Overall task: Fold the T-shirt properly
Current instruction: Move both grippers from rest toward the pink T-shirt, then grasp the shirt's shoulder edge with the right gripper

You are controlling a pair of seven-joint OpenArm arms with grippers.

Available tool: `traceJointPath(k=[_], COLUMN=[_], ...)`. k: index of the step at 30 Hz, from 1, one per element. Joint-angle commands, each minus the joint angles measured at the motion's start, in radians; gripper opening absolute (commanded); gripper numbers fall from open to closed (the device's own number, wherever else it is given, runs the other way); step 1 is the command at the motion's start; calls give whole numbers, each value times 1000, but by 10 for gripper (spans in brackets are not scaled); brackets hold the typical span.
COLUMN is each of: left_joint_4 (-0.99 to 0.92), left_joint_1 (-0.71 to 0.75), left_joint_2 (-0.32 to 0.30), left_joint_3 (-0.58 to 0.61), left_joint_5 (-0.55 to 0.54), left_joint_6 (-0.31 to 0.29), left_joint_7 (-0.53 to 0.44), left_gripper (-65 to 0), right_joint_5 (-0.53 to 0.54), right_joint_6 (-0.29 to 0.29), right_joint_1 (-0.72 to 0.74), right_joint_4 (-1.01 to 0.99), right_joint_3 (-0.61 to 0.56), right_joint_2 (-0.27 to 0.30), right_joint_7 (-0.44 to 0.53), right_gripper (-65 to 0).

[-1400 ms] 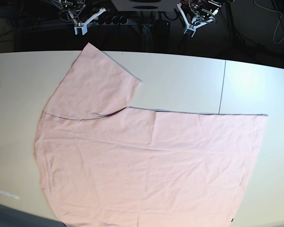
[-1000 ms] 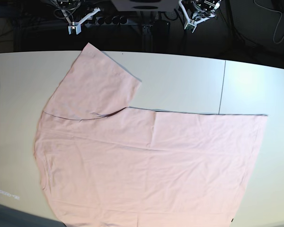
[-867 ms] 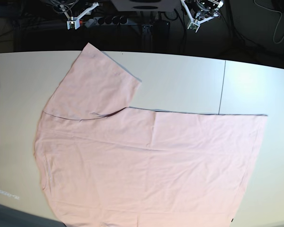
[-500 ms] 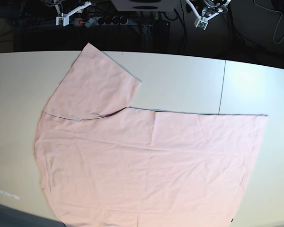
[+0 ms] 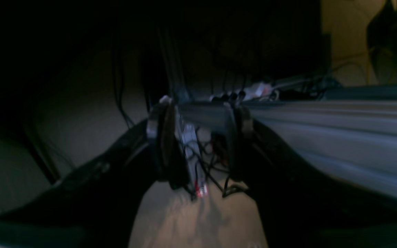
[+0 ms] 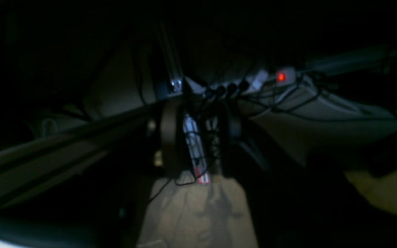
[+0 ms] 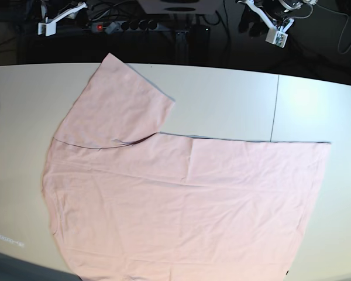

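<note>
t-shirt point(image 7: 181, 199) | pale pink, plain side showing | lying flat, spread across the table | one sleeve pointing toward the far-left edge | lightly creased

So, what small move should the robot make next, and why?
Probably bring the right gripper down toward the sleeve. The T-shirt lies flat on the table with that sleeve sticking out unfolded, and both grippers are raised behind the table, holding nothing.
</note>
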Motion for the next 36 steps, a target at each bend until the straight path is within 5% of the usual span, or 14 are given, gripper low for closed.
traceJointPath(k=[1,5,9,13,24,36], left_joint_4=[54,201,283,294,294,294], left_joint_1=[29,82,104,103,105,105], left_joint_2=[-8,-8,-8,-11,-22,-22], left_joint_3=[-7,-7,-7,-7,-7,-7], left_joint_5=[-9,-9,-10,-12,-13,-13], left_joint_6=[-21,-21,-21,-21,-21,-21], left_joint_7=[-14,-13,2,9,61,76], left_gripper=[-379,-379,-379,-379,-379,-379], right_joint_5=[42,134,215,231,247,439], right_joint_6=[72,87,96,95,95,95], right_joint_1=[-29,-61,-59,-8,124,167], right_joint_4=[55,239,381,454,426,264], right_joint_3=[5,5,5,7,11,28], right_joint_2=[16,34,41,52,71,69], right_joint_7=[-18,-109,-130,-131,-156,-197], right_gripper=[-468,-457,-327,-320,-306,-305])
